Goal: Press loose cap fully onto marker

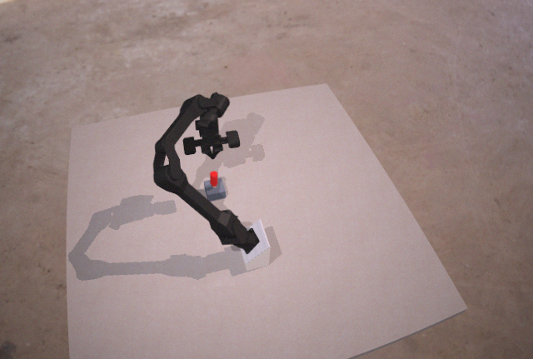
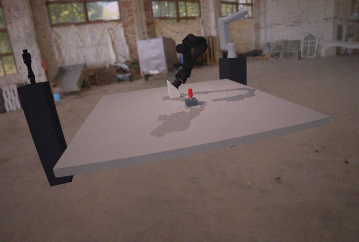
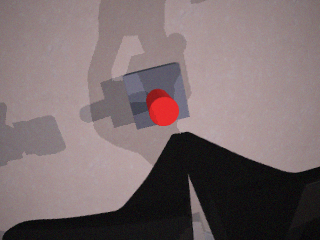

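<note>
The red cap [image 1: 213, 178] [image 2: 190, 92] [image 3: 164, 111] sits upright on the marker in the grey-blue holder block [image 1: 215, 191] [image 2: 191, 102] [image 3: 160, 75]. The cap hides nearly all of the marker; only a small pale bit shows between cap and block, and whether the cap is fully on cannot be told. My gripper [image 1: 212, 157] [image 3: 180, 141] is shut and empty, its fingertips together. It hangs above the cap, apart from it, with the tips beside the cap in the wrist view. In the exterior view the fingertips cannot be made out against the arm.
My arm's base stands on a white wedge [image 1: 259, 256] [image 2: 173, 90] on the table [image 1: 344, 238] [image 2: 122, 135]. A dark pedestal [image 2: 40, 123] with a small black arm stands at the table's left in the exterior view, and another dark pedestal [image 2: 233, 69] bears a white arm behind.
</note>
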Controlling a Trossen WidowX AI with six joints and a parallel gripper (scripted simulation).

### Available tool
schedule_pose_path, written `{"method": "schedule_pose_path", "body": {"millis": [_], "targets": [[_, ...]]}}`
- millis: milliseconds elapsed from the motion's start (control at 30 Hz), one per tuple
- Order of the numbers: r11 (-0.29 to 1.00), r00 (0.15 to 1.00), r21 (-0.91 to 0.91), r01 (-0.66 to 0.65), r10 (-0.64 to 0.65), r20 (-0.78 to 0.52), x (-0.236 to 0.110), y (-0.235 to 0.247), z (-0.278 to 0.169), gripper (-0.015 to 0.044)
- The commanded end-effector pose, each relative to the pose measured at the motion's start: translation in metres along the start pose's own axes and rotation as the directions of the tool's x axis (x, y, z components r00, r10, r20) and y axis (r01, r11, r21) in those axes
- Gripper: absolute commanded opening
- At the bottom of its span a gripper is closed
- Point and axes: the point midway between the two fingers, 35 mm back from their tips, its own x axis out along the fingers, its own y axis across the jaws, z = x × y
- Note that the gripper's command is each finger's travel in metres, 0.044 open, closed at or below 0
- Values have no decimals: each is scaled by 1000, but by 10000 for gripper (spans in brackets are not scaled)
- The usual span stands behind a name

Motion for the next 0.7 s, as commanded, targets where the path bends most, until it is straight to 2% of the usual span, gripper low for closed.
{"method": "schedule_pose_path", "body": {"millis": [0,533,567,667], "targets": [[1000,1000,7,5,-5,3,-14,1,-1,0],[1000,1000,7,5,-5,3,-14,1,-1,420],[1000,1000,7,5,-5,3,-14,1,-1,440],[1000,1000,7,5,-5,3,-14,1,-1,440]]}}
